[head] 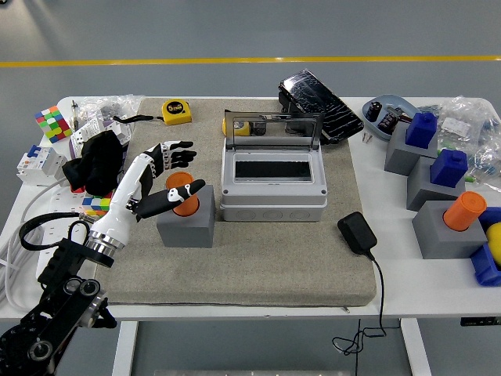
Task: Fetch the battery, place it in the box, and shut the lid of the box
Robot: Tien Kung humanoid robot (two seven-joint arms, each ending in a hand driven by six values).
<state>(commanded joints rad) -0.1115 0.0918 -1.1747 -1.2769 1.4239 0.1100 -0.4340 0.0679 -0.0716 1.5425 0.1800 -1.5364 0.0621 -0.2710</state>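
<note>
Battery [182, 196]: orange cylinder standing upright in a grey holder block [186, 224], just left of the box [273, 182] on the grey mat [250, 266]. Not yet lifted, by the look of it.

Left hand [160, 182]: at the battery, fingers spread, thumb lying across the near side of the orange top, the other fingers reaching over its far side. No firm grip visible; I read the hand as open and closing in, though actual contact is hard to judge because the thumb covers part of the battery.

Step in hand, as I judge it: the fetch, at the grasp stage. Next move calls for closing the fingers round the cylinder, pulling it straight up out of the block, then carrying it right to the box.

Box: lid [272, 131] raised, standing up at the far side, dark interior open to receive. Lid closing is yet to come.

Right hand: not in view.

Hard to make out: how deep the battery sits in the block; the box floor is dark. A yellow thing behind the lid is partly hidden. Another orange cylinder [465, 211] stands well right of the box.
</note>
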